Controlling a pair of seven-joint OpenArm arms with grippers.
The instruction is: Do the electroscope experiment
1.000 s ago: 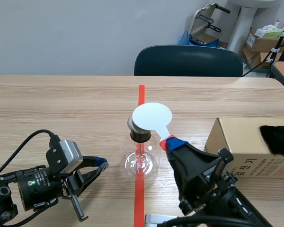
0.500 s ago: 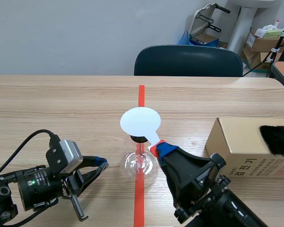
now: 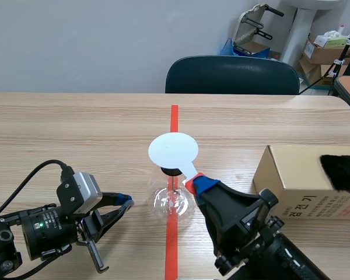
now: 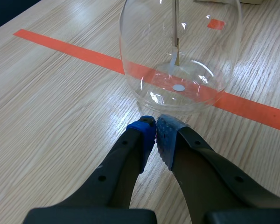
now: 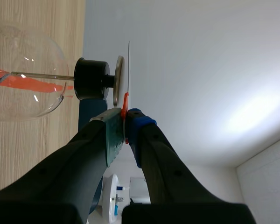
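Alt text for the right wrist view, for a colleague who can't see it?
The right gripper is shut on the handle of a thin white disc, seen edge-on beside the metal plate topping the electroscope's black stopper and glass flask.

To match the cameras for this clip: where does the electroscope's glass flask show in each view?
Scene view: flask mid-table on the tape line, under the white disc.
Left wrist view: flask just ahead of the shut left claw.
Right wrist view: flask beside the right claw, which pinches the white disc.
Shared landmark: the orange-red tape line under the flask.
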